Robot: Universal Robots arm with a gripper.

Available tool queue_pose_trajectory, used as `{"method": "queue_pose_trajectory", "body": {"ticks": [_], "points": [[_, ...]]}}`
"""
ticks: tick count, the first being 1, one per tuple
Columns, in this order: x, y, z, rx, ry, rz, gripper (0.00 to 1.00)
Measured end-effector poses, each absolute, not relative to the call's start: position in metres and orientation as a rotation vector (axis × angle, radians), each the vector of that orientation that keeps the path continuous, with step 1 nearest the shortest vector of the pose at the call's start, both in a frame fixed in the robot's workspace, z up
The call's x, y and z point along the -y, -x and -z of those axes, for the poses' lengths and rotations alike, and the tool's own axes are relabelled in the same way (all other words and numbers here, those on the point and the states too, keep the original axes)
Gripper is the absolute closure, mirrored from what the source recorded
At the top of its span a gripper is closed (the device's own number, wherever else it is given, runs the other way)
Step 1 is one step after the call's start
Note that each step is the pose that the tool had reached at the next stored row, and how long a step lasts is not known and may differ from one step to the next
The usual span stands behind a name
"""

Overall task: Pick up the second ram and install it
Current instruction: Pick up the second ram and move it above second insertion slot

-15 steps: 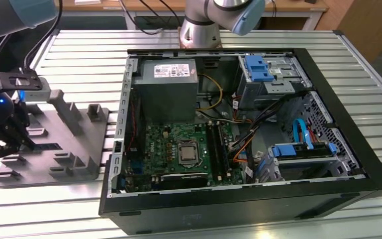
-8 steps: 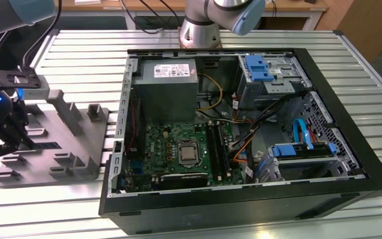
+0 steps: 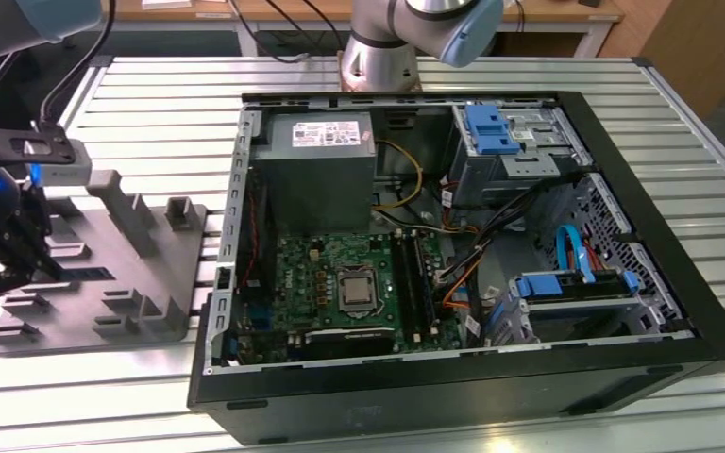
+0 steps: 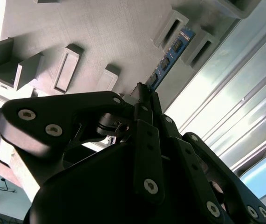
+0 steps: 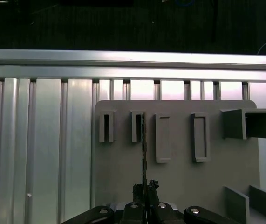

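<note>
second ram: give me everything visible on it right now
The second ram is a thin, flat, narrow stick, bluish, with a row of dark chips along the face that shows. It stands on edge over the grey holder tray, its far end free in the air. In the first wrist view it shows edge-on as a thin dark line. The gripper is shut on its near end.

I see open black metal PC case (image 3: pixel 463 392) on ribbed alu table (image 3: pixel 161 85), grey PSU box (image 3: pixel 318 179) inside, grey plastic fixture tray (image 3: pixel 148 255) at exterior view's left
</note>
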State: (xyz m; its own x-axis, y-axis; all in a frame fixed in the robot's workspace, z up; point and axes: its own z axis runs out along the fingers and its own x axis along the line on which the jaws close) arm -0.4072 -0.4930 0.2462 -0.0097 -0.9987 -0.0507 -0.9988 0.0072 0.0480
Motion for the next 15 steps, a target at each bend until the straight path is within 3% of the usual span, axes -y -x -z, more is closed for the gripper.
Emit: {"method": "queue_pose_trajectory", "body": {"ticks": [15], "points": [[0.4930,0.4072,-0.2517,-2.228,2.209,-0.110,0.86]]}}
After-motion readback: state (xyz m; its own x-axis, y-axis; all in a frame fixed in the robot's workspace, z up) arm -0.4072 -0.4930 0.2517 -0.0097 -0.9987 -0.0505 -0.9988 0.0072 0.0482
